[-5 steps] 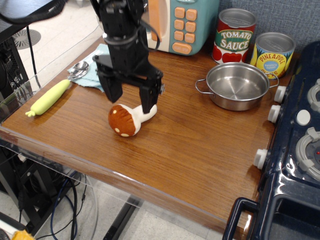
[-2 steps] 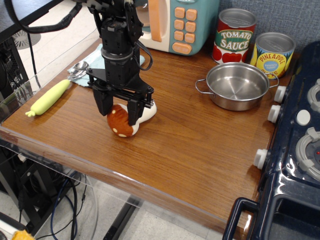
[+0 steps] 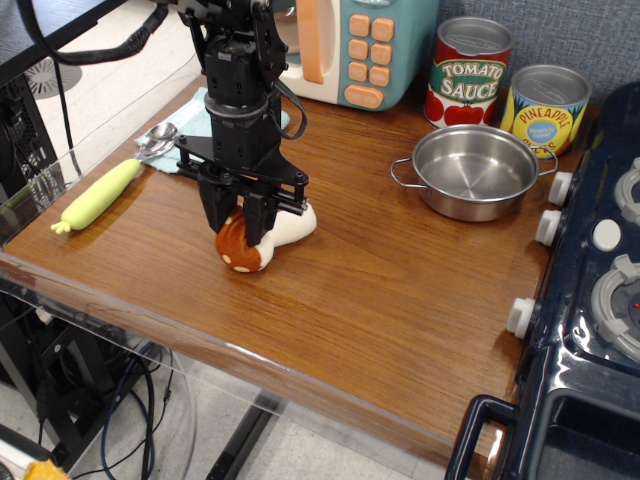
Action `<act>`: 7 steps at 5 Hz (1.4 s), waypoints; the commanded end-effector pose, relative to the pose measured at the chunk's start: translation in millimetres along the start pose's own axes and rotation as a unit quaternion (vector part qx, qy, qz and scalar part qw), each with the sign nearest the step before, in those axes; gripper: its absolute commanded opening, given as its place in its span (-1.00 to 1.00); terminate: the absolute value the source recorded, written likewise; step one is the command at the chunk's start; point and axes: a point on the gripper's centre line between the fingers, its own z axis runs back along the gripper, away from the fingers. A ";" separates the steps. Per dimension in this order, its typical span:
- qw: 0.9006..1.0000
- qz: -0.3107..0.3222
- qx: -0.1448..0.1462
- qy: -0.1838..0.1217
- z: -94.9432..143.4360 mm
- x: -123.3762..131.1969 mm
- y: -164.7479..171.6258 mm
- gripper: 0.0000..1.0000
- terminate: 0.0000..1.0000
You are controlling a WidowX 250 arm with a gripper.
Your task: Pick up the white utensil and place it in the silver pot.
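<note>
The tool (image 3: pixel 240 222) stands low over the worktop (image 3: pixel 400 300), near its left front corner, with both jaws pressed against the white utensil (image 3: pixel 262 235). The jaws are drawn close together on the rust-brown cap, which looks squeezed narrow between them. The grip reads as clamped on the toy.

The white utensil lies on its side on the worktop. Its long axis runs from the spotted cap, toward the front edge, to the white stem, which points toward the right and slightly back. The stem sticks out free to the right of the jaws.

The silver pot (image 3: pixel 476 172) sits near the right back corner, well apart from the toy, open and empty, with two cans just behind it. From the tool, the pot lies to the right and toward the back edge. No object stands on the worktop between them.

Judgement: the grasp step looks complete or nearly so; lifting has not begun, since the toy rests on the wood. The coming move calls for a lift, then travel right and back. The off-centre hold on the cap may let the stem sag.
</note>
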 end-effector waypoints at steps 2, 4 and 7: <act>0.994 0.032 -0.027 -0.097 67.0 15.3 6.2 -1.00 -1.00; 0.989 -0.012 -0.073 -0.130 100.6 35.7 -31.7 -1.00 -1.00; 0.974 -0.073 -0.167 -0.132 114.6 83.1 -96.3 -1.00 -1.00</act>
